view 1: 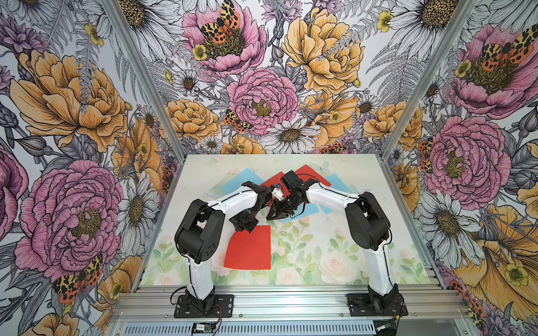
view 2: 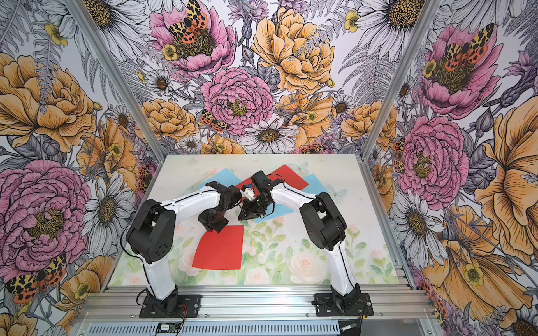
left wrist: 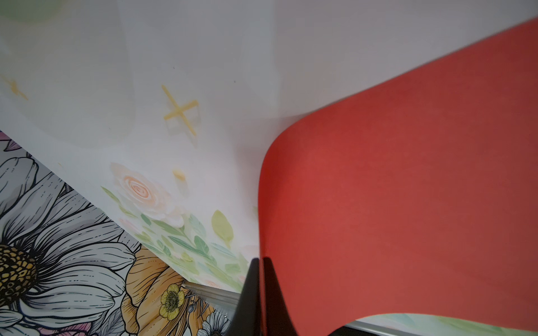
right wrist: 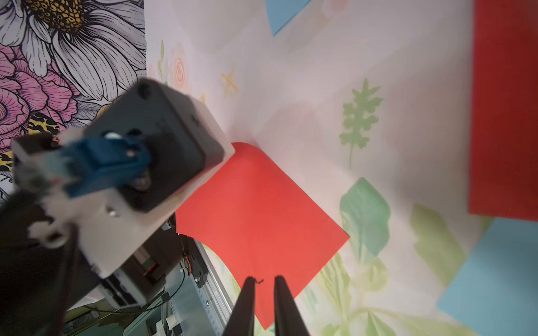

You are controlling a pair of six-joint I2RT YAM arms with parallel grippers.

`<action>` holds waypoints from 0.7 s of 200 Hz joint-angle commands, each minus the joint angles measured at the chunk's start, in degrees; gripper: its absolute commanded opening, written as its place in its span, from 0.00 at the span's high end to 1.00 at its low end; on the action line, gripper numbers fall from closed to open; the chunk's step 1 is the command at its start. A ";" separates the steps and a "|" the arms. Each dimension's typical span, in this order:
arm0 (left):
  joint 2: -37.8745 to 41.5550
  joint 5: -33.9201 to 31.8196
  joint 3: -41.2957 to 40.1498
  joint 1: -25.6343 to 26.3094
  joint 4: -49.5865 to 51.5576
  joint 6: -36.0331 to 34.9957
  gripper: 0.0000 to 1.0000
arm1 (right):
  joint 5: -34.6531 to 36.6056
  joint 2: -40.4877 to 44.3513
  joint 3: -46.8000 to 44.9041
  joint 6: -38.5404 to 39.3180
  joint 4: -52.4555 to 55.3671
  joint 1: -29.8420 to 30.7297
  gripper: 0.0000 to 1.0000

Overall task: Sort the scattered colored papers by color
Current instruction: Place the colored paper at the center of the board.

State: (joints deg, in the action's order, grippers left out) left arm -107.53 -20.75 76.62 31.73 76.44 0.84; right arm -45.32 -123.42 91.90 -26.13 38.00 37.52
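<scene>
My left gripper (left wrist: 259,260) is shut on the edge of a red paper (left wrist: 407,203), whose gripped far corner curls up off the table (view 1: 349,261). In both top views this red sheet (view 1: 250,247) (view 2: 221,247) lies near the middle front. My right gripper (right wrist: 265,279) hovers over the sheet's other far corner (right wrist: 262,218); its jaws stand a narrow gap apart with the red face showing between them. Further back lie another red paper (view 1: 311,174) and a second (view 1: 272,181), half hidden by the arms, plus blue papers (view 1: 243,179) (view 1: 334,181) (view 1: 310,211).
Both wrists meet close together over the table's middle, the left gripper (view 1: 247,229) beside the right gripper (view 1: 269,218). The left arm's wrist camera (right wrist: 139,163) looms close in the right wrist view. Aluminium rails (view 1: 291,293) run along the front edge, and floral walls enclose the other sides.
</scene>
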 commanded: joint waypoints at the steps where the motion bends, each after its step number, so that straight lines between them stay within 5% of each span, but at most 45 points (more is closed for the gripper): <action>1: -0.23 -1.47 1.08 -1.06 -0.33 -0.84 1.00 | -0.30 -2.84 1.55 -1.02 -0.29 1.63 0.94; 16: 0.07 -1.24 0.99 -1.40 -0.34 -0.84 1.00 | -0.40 -3.87 1.42 -1.20 -0.23 2.02 1.00; 140: 0.61 -0.74 0.55 -1.69 -0.33 -0.57 1.00 | 6.06 -7.54 -0.99 -0.70 -0.21 2.38 1.00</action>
State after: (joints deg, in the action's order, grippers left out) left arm -107.53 -21.02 76.62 30.70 76.47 0.84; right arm -42.74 -129.36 91.92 -27.14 38.24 40.05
